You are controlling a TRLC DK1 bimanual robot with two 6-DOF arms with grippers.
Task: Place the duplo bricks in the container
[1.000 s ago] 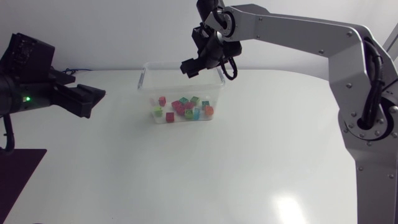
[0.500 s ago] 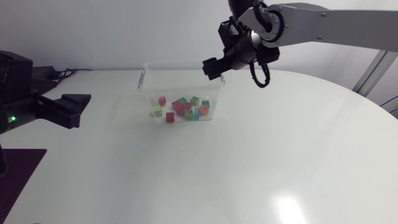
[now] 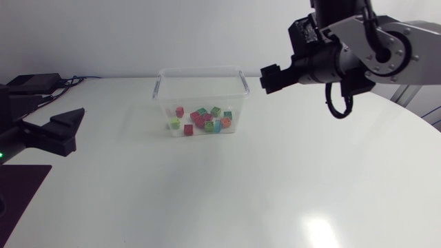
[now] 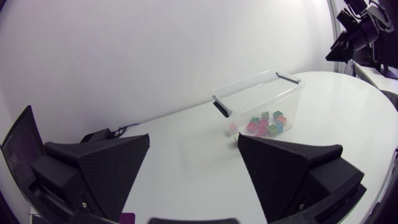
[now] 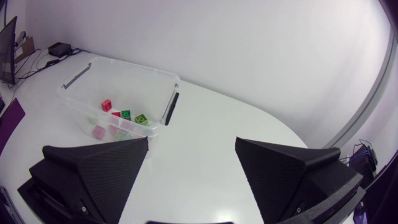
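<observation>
Looking down from the head view, I see the clear container [image 3: 200, 74] standing on the white table [image 3: 248, 193] toward its far side. The duplo bricks [image 3: 202, 120] lie inside on its floor in a loose cluster of red, green, pink, orange and pale blue. My right gripper [image 3: 269, 77] hangs in the air to the right of the container, clear of it and touching nothing. My left gripper [image 3: 65, 129] is well apart from it, at the table's left side.

From above I cannot read how far either pair of fingers stands apart, but the wrist views settle that. In the left wrist view my left fingers [image 4: 112, 162] are spread wide with only bare table between them. The container sits well ahead, toward the right finger's side. The right wrist view shows my right fingers [image 5: 99, 168] likewise wide apart and gripping nothing, with the container ahead on the left finger's side.

These two views also show the black clip handles [image 5: 170, 108] on the container's short ends more plainly than the head view does. Every brick I can see lies inside the container.
</observation>
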